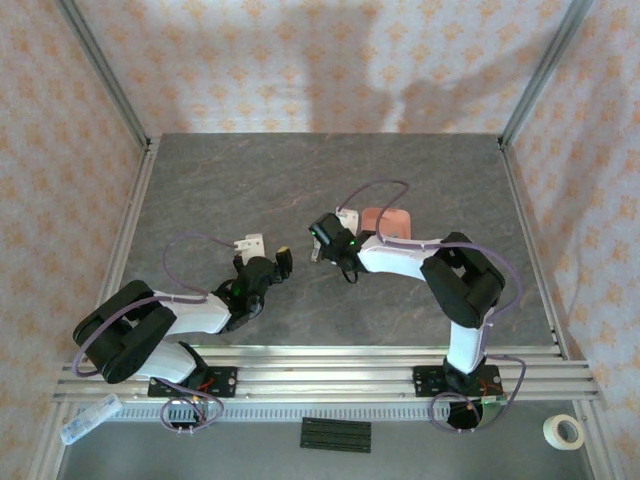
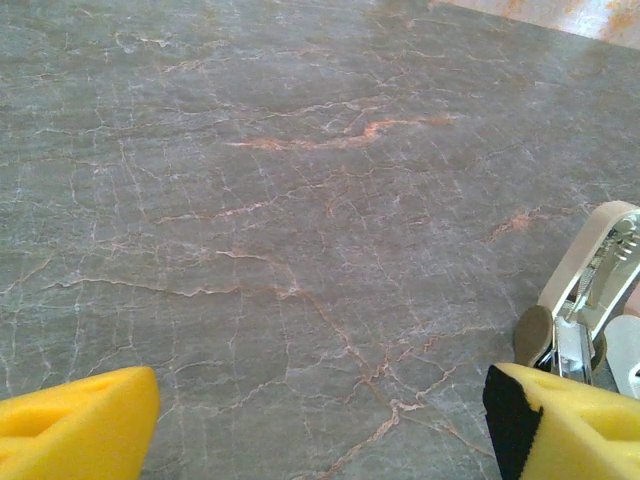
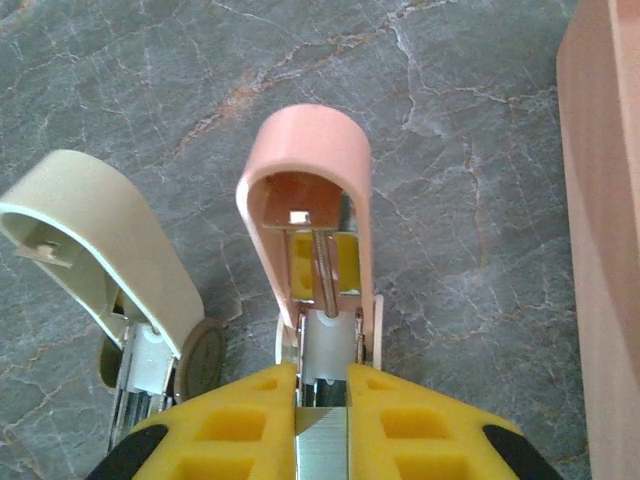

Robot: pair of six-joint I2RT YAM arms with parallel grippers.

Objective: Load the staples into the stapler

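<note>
Two staplers sit side by side on the grey surface (image 2: 300,200). The pink stapler (image 3: 310,150) has its lid hinged up and its channel exposed. A beige stapler (image 3: 110,240) lies just beside it at its 9 o'clock, also open. Right wrist view: the right fingers (image 3: 240,430) are closed on the staples (image 3: 322,450), a grey metal strip pinched between them. The stapler is straight ahead at 12 o'clock, its near end right at the fingertips. Cannot tell whether the strip has entered the channel. The tray (image 3: 605,200) is at the stapler's 3 o'clock, apart from it. Left wrist view: the left fingers (image 2: 70,420) are spread wide, holding nothing, low over bare surface. The beige stapler is at 4 o'clock in that frame, next to the right-hand finger. Top view: both arms reach toward mid-surface, with the tray (image 1: 385,222) at 1 o'clock from the right wrist.
</note>
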